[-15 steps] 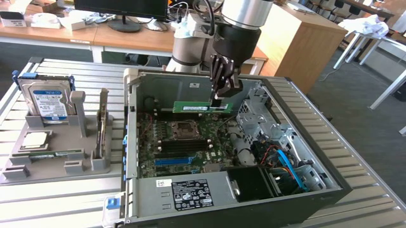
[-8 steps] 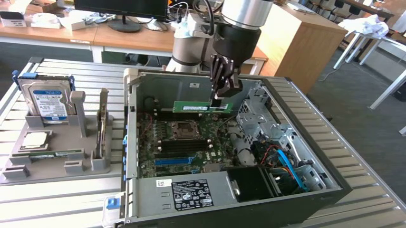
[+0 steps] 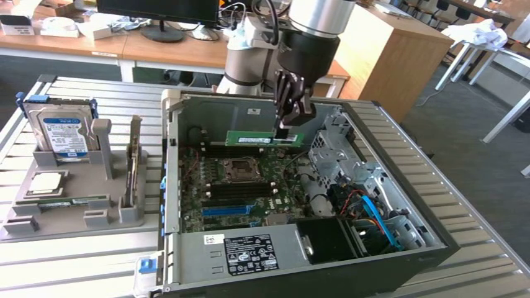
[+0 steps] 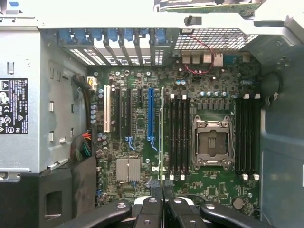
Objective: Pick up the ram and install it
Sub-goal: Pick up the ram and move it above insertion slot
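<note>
Hanging edge-down over the motherboard (image 3: 217,186) inside the open grey metal computer case (image 3: 437,243), the ram (image 3: 263,139), a thin flat green stick with a pale label, is clamped at one end by the black gripper (image 3: 284,129)

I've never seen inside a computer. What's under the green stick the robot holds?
Under the ram in the gripper lies the green motherboard, with black memory slots beside the processor socket. The strip right beneath the stick is covered.

Nothing legible: fine print and marks on power supply label (image 3: 251,254) and blue hard drive label (image 3: 61,133), exterior view's left, unreadable.
</note>
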### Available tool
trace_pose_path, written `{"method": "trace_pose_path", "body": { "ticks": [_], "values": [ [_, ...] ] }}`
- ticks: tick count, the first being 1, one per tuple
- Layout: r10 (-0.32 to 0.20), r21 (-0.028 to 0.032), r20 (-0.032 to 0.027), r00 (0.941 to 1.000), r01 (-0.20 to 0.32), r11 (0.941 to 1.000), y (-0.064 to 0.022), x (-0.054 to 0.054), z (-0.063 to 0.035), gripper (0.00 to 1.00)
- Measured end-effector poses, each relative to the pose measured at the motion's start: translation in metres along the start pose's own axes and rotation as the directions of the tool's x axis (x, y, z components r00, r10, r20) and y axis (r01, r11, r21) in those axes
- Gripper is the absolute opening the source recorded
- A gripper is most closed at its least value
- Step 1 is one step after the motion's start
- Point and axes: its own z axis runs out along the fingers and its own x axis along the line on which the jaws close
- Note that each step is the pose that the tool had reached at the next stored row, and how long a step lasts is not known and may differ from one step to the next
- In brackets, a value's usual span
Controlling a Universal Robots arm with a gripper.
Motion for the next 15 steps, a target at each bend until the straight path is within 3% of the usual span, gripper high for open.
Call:
{"method": "trace_pose_path", "body": {
  "ticks": [15],
  "values": [
    [0.000,0.0001,0.0002,1.0000,0.000,1.0000,0.0003,-0.020,0.0004,0.12]
  ]
}}
